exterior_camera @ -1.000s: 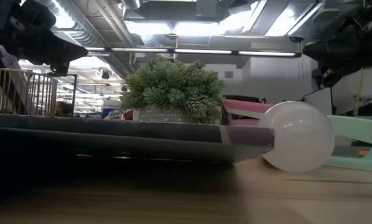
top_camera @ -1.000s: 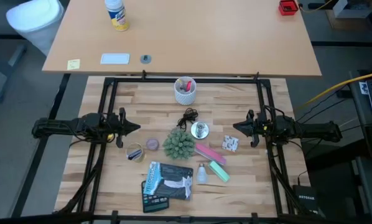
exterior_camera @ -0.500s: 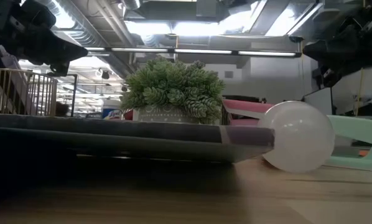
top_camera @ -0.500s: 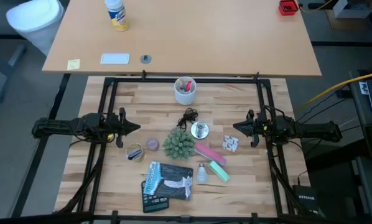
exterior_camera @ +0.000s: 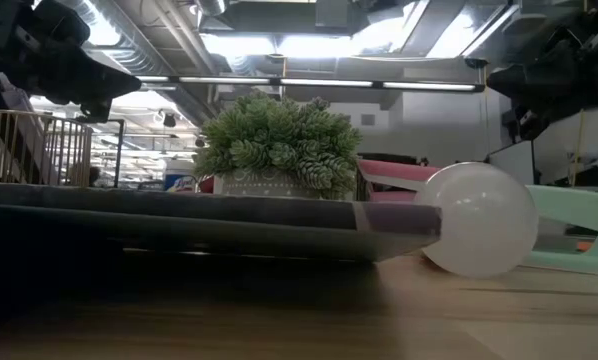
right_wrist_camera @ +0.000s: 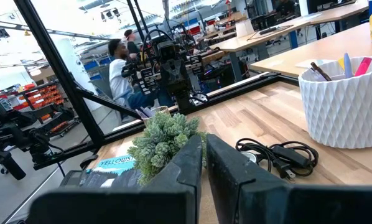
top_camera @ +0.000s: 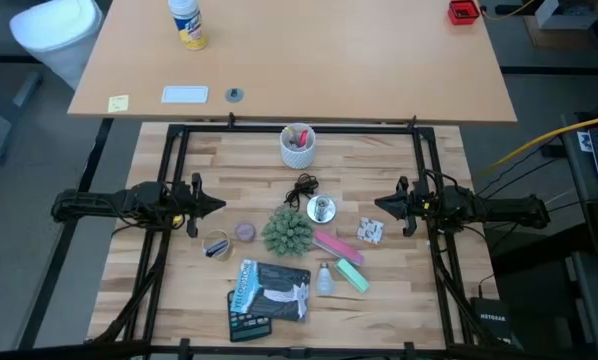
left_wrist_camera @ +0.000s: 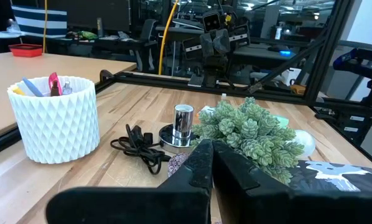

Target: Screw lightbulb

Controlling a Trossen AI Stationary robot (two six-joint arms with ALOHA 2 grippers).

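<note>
The lightbulb [top_camera: 325, 278] is small and frosted white. It lies on its side on the wooden table, between a dark magazine [top_camera: 269, 290] and a green stapler [top_camera: 351, 273]. It looms large in the low view [exterior_camera: 476, 220], its round glass resting on the tabletop. The silver socket fixture [top_camera: 321, 209] stands farther back with its black cord [top_camera: 302, 186]. My left gripper [top_camera: 217, 205] hovers shut at the table's left side, pointing level toward the middle. My right gripper [top_camera: 379, 203] mirrors it at the right side, also shut. Each is well clear of the bulb.
A small potted plant [top_camera: 287, 231] stands mid-table beside the socket. A white cup of pens [top_camera: 297, 145] is at the far edge, a pink stapler [top_camera: 331, 244] lies near the plant, and small items [top_camera: 217, 245] lie left. A person [right_wrist_camera: 120, 68] sits beyond the table.
</note>
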